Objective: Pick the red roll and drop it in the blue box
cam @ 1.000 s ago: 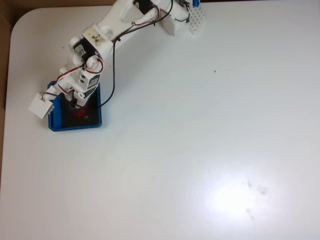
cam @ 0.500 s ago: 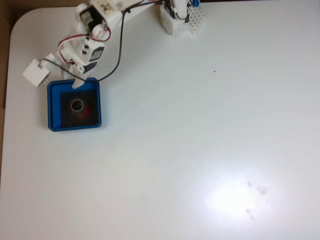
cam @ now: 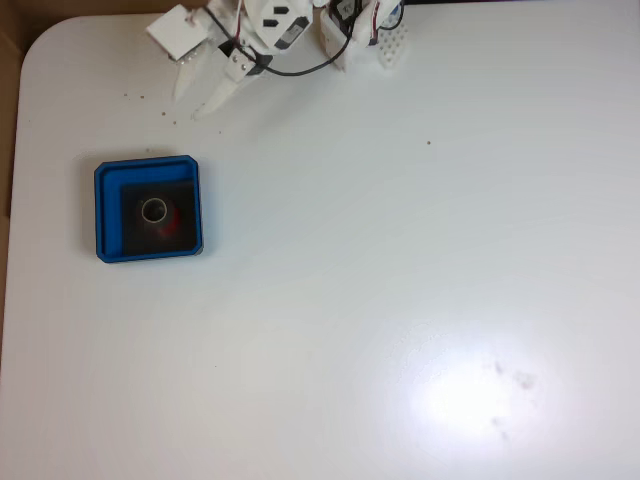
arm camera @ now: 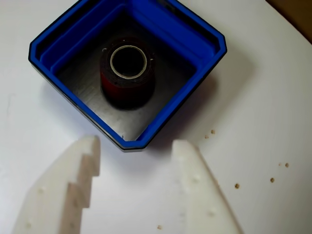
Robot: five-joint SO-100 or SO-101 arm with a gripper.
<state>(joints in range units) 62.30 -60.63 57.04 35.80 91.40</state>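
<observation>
The red roll (cam: 158,217) stands upright on the black floor of the blue box (cam: 109,176) at the table's left in the fixed view. The wrist view shows the same red roll (arm camera: 127,73) with its pale core facing up, inside the blue box (arm camera: 180,92). My white gripper (cam: 200,103) hangs near the table's far edge, well beyond the box and apart from it. In the wrist view the gripper (arm camera: 136,146) stands open, its fingertips just short of the box's near corner, with nothing between them.
The arm's white base (cam: 350,35) sits at the far edge of the white table (cam: 400,250). Small brown crumbs (arm camera: 236,185) lie scattered on the table near the box. A brown surface (cam: 8,110) shows past the table's left edge.
The gripper has let go of the red roll inside the blue box, then lifted and drawn back toward the table's far edge. The roll stays in the box.
</observation>
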